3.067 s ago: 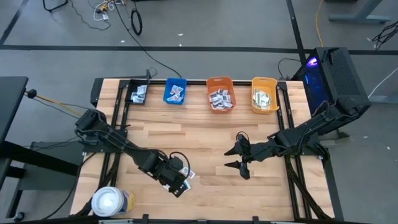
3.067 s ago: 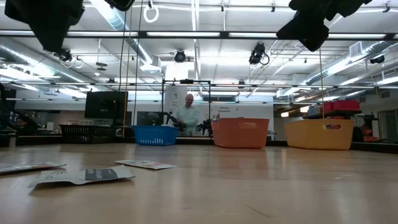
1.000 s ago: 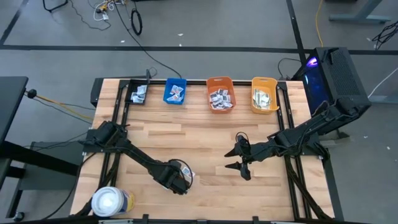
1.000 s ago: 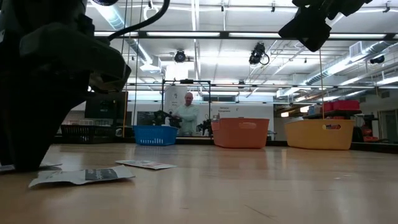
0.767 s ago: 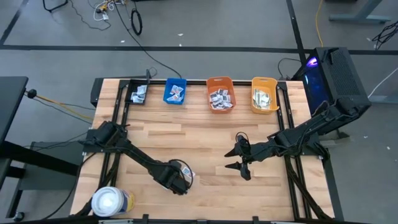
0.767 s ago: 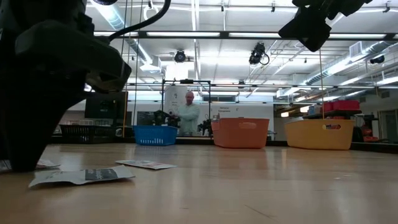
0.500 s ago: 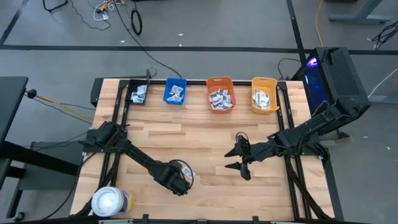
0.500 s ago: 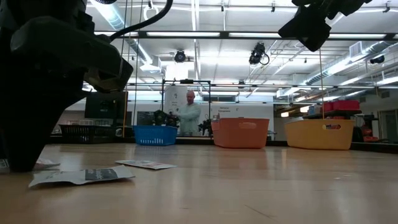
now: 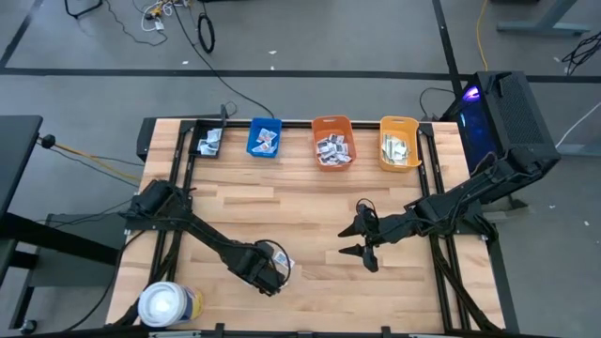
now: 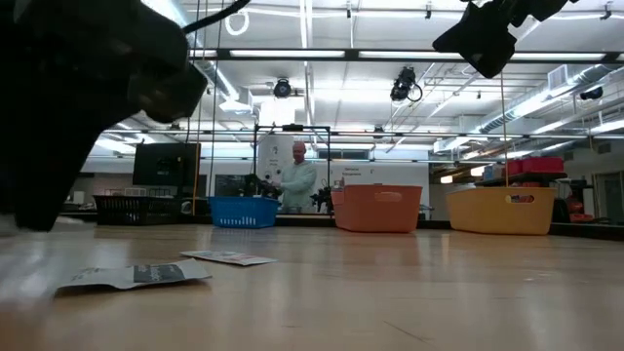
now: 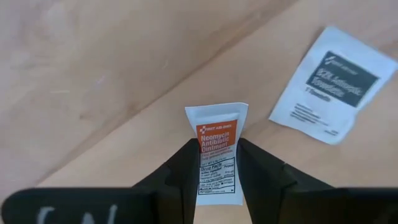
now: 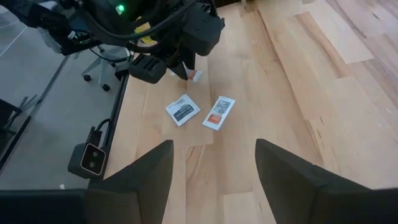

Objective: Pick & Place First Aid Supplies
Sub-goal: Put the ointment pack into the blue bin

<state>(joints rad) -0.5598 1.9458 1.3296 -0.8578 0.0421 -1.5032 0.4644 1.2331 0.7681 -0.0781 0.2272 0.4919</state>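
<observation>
1. Packet, white with an orange label, is pinched upright between the left fingers above the near-left table.
2. Two more packets lie flat nearby: one dark-printed, one orange-printed.
3. Right fingers hover wide and empty over mid-table, well apart.
4. Four bins line the far edge.
</observation>
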